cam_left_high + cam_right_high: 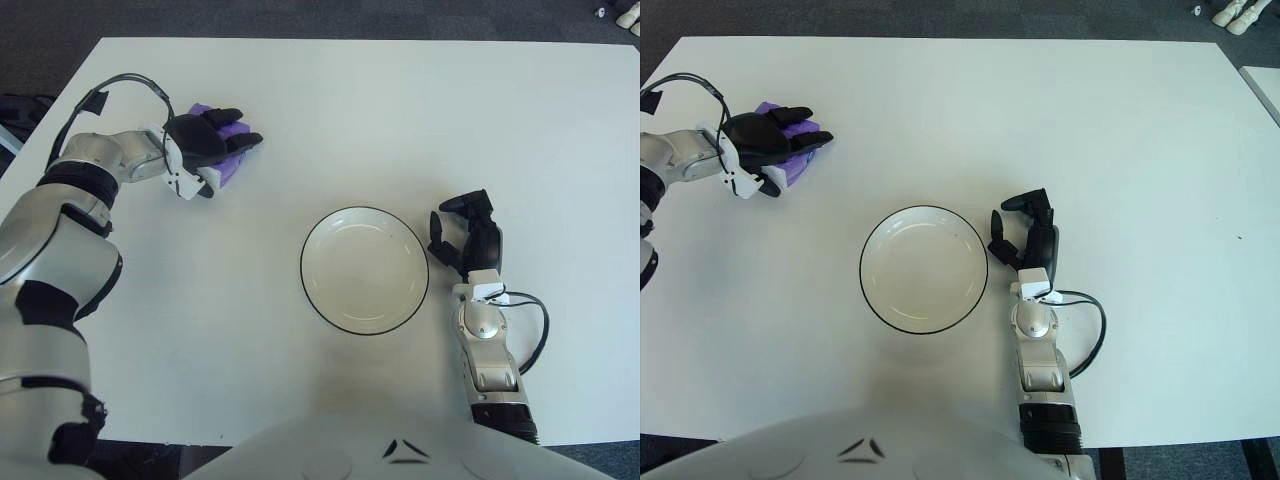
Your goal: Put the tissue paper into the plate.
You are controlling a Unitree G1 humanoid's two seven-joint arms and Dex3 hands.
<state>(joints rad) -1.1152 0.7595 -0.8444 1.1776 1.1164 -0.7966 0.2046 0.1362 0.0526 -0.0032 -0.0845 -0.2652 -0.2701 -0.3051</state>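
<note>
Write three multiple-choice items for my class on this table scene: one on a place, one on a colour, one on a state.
1. Where is the tissue?
A. in the plate
B. at the table's far left, under the left hand
C. beside the right hand

2. What colour is the tissue?
A. purple
B. yellow
C. green

3. What is in the plate?
A. the tissue
B. a spoon
C. nothing

Answers:
1 B: the left hand covers the tissue, well away from the plate.
2 A: purple shows around the fingers.
3 C: only its white inside shows; the right hand holds nothing beside its right rim.
</note>
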